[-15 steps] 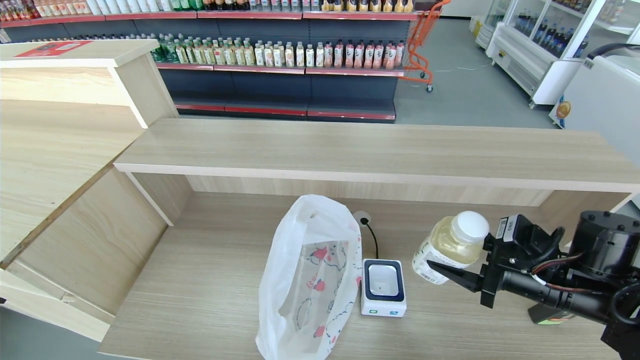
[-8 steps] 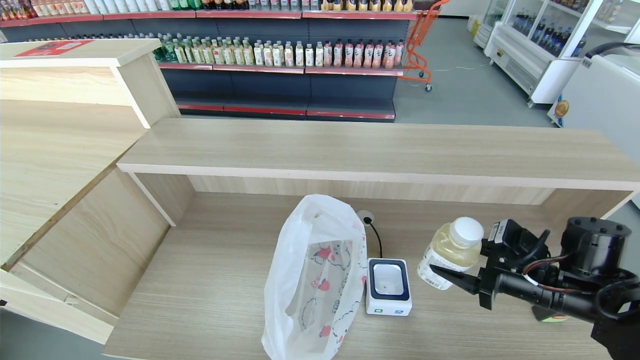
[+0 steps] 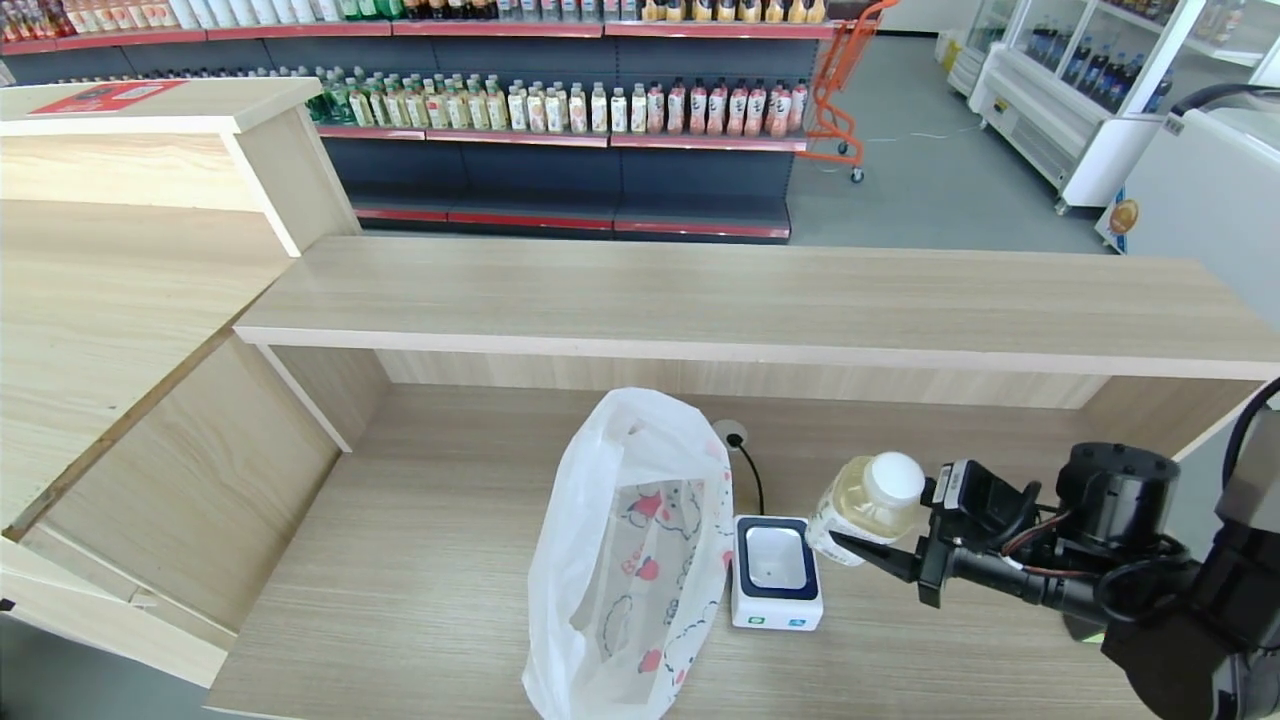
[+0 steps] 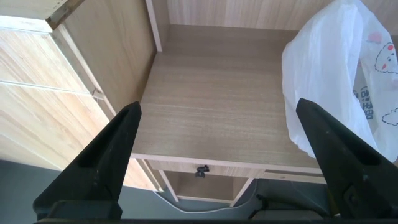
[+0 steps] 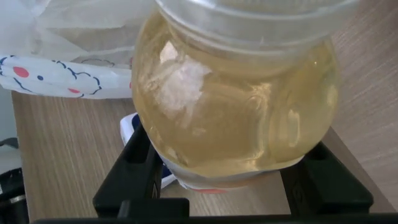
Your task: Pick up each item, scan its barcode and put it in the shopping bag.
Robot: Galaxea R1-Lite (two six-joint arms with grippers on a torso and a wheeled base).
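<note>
Over counter (image 3: 450, 570): bottle (image 3: 858, 497) in right claw (image 3: 872, 528)

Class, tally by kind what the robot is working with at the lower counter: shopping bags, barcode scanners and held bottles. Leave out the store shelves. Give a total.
Shopping bag: 1
Barcode scanner: 1
Held bottle: 1
Total: 3

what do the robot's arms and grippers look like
Both are matte black. The left gripper has two broad fingers tapering to points. The right gripper has the same wedge fingers, a white sticker at its wrist, red and black cables, and a round black joint housing behind.
</note>
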